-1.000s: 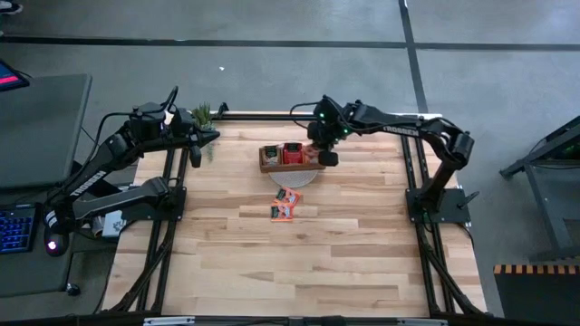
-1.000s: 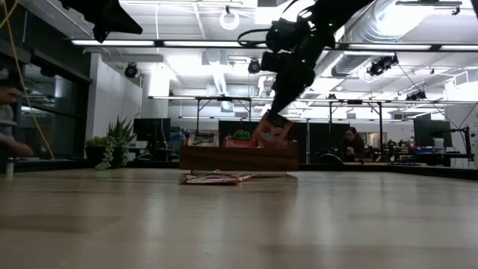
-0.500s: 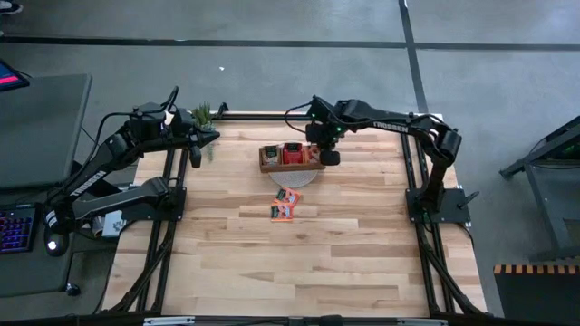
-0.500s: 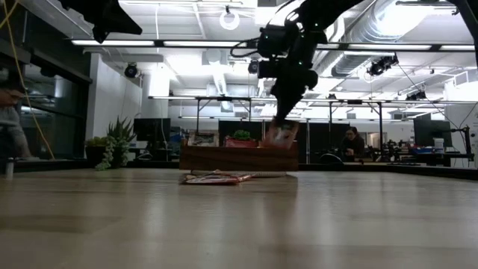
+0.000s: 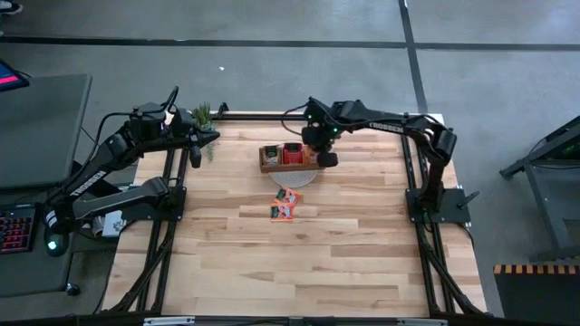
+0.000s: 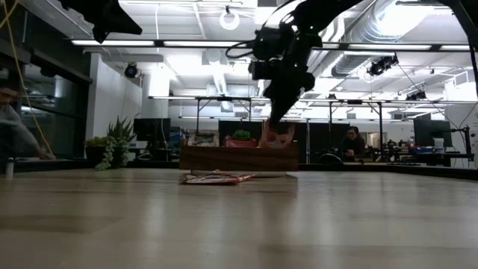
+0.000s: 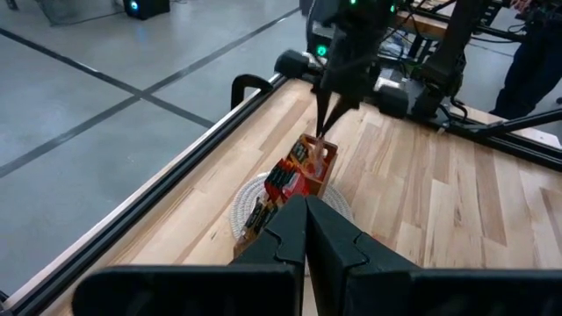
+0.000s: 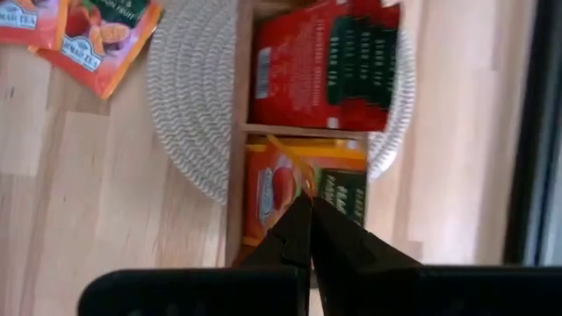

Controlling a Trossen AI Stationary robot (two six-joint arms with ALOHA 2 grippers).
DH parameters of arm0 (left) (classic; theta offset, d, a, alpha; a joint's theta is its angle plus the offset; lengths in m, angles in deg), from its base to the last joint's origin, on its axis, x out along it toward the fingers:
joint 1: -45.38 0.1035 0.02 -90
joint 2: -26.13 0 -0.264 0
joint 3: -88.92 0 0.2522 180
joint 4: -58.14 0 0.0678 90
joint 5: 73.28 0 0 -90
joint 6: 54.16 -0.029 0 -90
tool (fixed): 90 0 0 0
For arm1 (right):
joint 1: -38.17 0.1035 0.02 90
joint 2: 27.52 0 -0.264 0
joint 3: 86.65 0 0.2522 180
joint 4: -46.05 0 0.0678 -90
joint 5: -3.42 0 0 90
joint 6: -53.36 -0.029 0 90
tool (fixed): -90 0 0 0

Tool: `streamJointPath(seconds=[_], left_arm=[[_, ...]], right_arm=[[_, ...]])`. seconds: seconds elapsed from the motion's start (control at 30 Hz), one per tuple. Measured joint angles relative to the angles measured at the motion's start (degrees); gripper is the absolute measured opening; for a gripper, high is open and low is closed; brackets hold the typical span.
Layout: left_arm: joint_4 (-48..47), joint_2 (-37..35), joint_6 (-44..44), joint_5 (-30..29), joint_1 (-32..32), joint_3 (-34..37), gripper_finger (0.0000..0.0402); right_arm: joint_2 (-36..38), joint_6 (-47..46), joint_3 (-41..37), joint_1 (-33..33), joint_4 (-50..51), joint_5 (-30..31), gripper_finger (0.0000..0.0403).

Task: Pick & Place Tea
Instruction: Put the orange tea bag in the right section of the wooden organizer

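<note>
A brown wooden tray (image 5: 268, 164) stands on a round woven mat (image 8: 189, 132) at the table's far middle. Red tea sachets (image 8: 320, 75) fill its middle compartment. My right gripper (image 6: 276, 122) hangs over the tray's right end compartment, shut on an orange tea sachet (image 6: 278, 135). Two or three loose tea sachets (image 5: 285, 204) lie flat on the table, just nearer than the tray. My left gripper (image 7: 306, 215) is shut with nothing in it, raised at the far left corner and pointing toward the tray (image 7: 294, 180). My right gripper pinches the orange sachet's upper edge (image 8: 294, 186) between its two fingers. The fingers come from above, slanting steeply down. The sachet hangs nearly upright below them, and its lower end (image 7: 316, 162) dips into the tray's right end compartment; whether it touches the bottom is hidden.
A small potted plant (image 5: 201, 116) stands at the far left corner beside my left arm. Black frame rails (image 5: 412, 172) run along the table's left and right sides. The near half of the wooden tabletop (image 5: 290, 272) is bare planks.
My right gripper has tipped to point more steeply down and stayed over the tray's right end. It stays shut on the orange sachet, which has swung from tilted to nearly upright.
</note>
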Motion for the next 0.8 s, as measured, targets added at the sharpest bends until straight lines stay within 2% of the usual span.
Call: streamJointPath(seconds=[0.4,0.63,0.8], left_arm=[[-0.02,0.0,0.0,0.02,0.0,0.0,0.0],[-0.02,0.0,0.02,0.02,0.0,0.0,0.0],[-0.02,0.0,0.02,0.02,0.01,0.0,0.0]], right_arm=[[-4.32,0.38,-0.09,2.26,-0.01,0.42,0.0],[-5.38,0.12,-0.09,2.22,-0.72,4.5,0.0],[-5.38,0.14,-0.09,2.22,-0.79,5.25,0.0]])
